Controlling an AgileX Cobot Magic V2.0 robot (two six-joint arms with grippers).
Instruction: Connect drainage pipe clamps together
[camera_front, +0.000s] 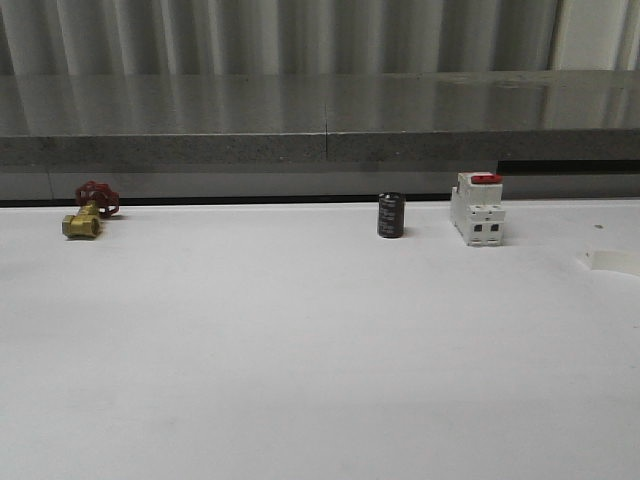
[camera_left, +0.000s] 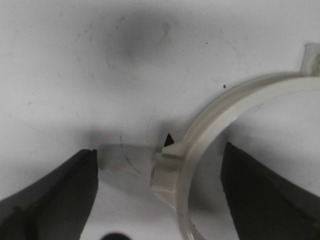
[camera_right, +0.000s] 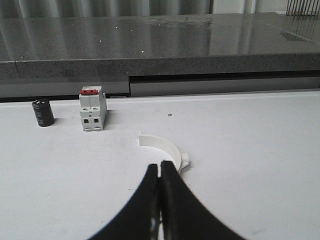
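Note:
One drainage pipe clamp (camera_left: 250, 91), a white half-ring with a square side lug (camera_left: 165, 170), lies on the white table in the left wrist view. My left gripper (camera_left: 160, 192) is open low over it, and the ring's arc runs between the dark fingers (camera_left: 55, 200), closer to one of them. A second drainage pipe clamp (camera_right: 159, 143) lies flat on the table ahead of and well below the tips of my right gripper (camera_right: 161, 167), which is shut with nothing in it. In the front view that half-ring (camera_front: 612, 262) shows at the right edge of the table.
At the back of the table (camera_front: 300, 350) stand a white breaker with a red top (camera_front: 477, 209), a black cylinder (camera_front: 390, 215) and a brass valve with a red handle (camera_front: 88, 212). A grey ledge (camera_front: 320, 110) runs behind them.

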